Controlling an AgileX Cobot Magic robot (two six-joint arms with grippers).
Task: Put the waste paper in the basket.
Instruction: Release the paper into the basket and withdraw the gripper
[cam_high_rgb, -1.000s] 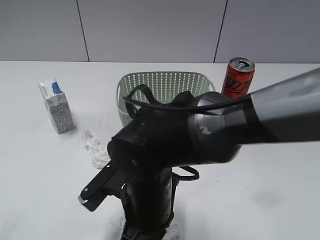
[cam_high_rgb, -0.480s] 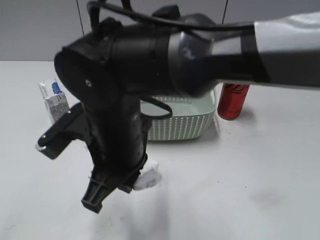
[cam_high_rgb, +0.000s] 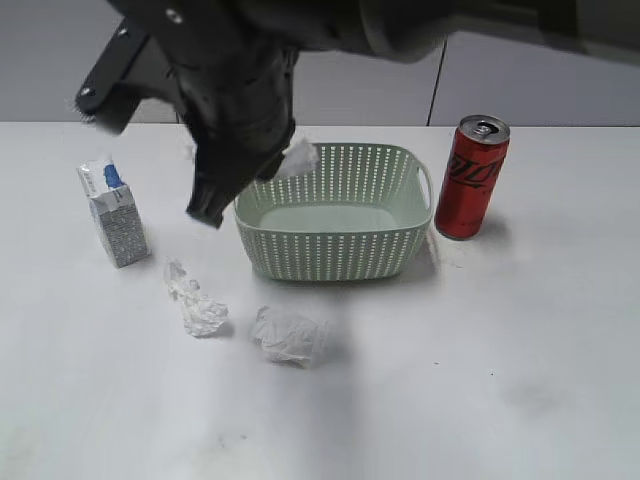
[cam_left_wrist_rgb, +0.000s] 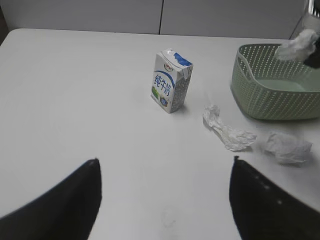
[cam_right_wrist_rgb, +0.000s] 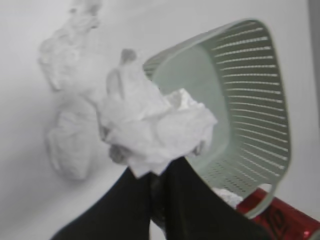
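White wad (cam_right_wrist_rgb: 152, 127) sits clenched in the right gripper (cam_high_rgb: 262, 172) above the left rim of the mint basket (cam_high_rgb: 335, 240), two more wads (cam_high_rgb: 197, 305) (cam_high_rgb: 289, 336) lie on the desk before it, and the left gripper's (cam_left_wrist_rgb: 165, 200) jaws gape empty.

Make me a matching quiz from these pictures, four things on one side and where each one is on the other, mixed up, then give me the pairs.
Things:
1. red can
2. milk carton
3. paper wad in the right gripper
4. two loose paper wads

Places:
A. held above the left rim of the basket
B. on the table in front of the basket
C. standing right of the basket
D. standing left of the basket, apart from it

Pairs: 1-C, 2-D, 3-A, 4-B
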